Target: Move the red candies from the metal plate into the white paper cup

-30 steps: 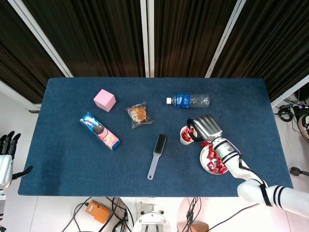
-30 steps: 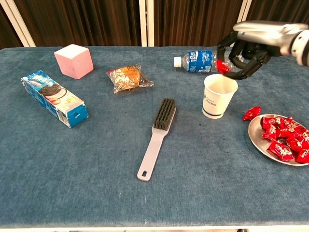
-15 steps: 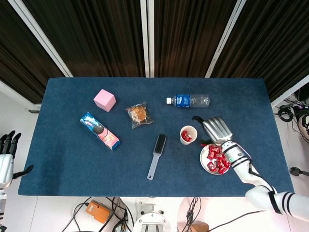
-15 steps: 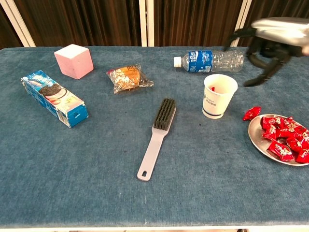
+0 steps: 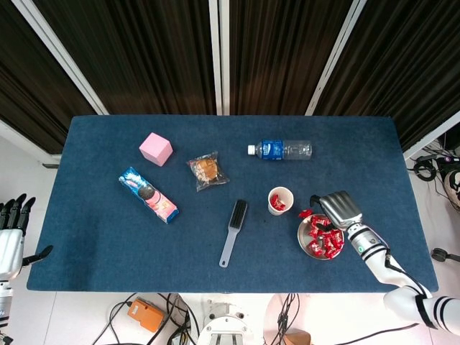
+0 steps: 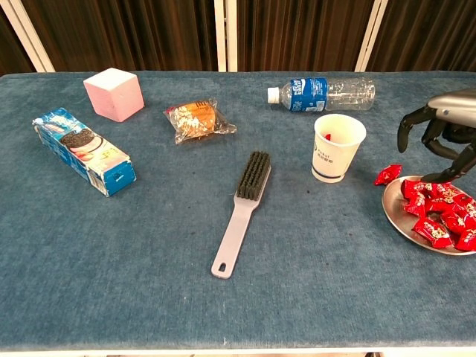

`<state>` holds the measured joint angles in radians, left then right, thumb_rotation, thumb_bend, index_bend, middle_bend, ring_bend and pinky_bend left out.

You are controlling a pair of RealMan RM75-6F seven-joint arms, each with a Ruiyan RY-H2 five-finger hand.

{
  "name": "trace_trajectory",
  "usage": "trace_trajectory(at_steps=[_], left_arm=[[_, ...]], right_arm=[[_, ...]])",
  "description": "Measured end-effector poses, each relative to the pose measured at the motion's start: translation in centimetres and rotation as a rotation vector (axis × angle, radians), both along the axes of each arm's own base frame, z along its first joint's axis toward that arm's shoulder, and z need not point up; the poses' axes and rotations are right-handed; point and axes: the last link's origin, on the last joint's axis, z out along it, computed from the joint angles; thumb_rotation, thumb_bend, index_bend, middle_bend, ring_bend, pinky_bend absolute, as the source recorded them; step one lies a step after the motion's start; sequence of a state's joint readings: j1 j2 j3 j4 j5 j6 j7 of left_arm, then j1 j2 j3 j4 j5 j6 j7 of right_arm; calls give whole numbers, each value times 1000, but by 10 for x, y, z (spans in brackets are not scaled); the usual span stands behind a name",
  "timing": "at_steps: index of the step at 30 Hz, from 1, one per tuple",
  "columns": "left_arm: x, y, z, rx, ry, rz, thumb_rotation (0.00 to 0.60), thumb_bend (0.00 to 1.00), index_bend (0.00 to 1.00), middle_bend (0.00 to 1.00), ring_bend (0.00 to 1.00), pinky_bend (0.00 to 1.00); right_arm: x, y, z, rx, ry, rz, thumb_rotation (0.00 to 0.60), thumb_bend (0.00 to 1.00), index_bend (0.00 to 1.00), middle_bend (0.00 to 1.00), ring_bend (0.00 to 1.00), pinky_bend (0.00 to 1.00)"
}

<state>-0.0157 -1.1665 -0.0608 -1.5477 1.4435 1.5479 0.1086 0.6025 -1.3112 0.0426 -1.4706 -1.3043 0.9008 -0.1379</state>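
Nearest in the chest view, lower centre: a brush [image 6: 240,217] lying flat, handle toward the camera, no part of the job and well apart from the working side. At the lower right edge, the plate [image 6: 398,216] with a heap of red candies [image 6: 440,214] piled toward its right, the stock left to move; one stray candy [image 6: 387,175] on the cloth just beside the plate's left rim, probably spilled and needing a pick of its own. Right above that rim, the right hand [image 6: 439,139], fingers apart and curved downward with nothing between them, fingertips [image 6: 431,177] just over the nearest candies, posed as if for a fresh pinch. Left of the plate, mid-right of frame, the cup [image 6: 338,147] upright, mouth open, kept near the plate to keep each carry short; a bit of red already visible inside, confirmed from the head view [image 5: 277,203]. Farther left, a cookie box [image 6: 82,151] and a wrapped snack [image 6: 198,119]; toward the upper part of the frame, a pink cube [image 6: 114,94] and a bottle [image 6: 321,93] on its side behind the cup, all clutter. Off the table at the lower left edge of the head view, the left hand [image 5: 12,239], fingers straight and spread, empty, parked out of the way.
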Motion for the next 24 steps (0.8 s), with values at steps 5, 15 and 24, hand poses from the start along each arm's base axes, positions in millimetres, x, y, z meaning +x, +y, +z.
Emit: trace_trajectory(at_steps=[5,15,24], left_arm=[[-1,-2,1,3,2,8,600,0,5,0,0,0],[-1,0,0,1,3,13,600,0,0,0,0,0],[-1,2,0,1,7,16,600,0,0,0,0,0]], right_arm=[[5,-13,-15,32,4,-1,600,385,479,858,1000,1000],[5,-23,-24,51,-3,-24,600,405,492,858,1000,1000],[5,-30,-33,80,-9,-43,600,514,543,858,1000,1000]])
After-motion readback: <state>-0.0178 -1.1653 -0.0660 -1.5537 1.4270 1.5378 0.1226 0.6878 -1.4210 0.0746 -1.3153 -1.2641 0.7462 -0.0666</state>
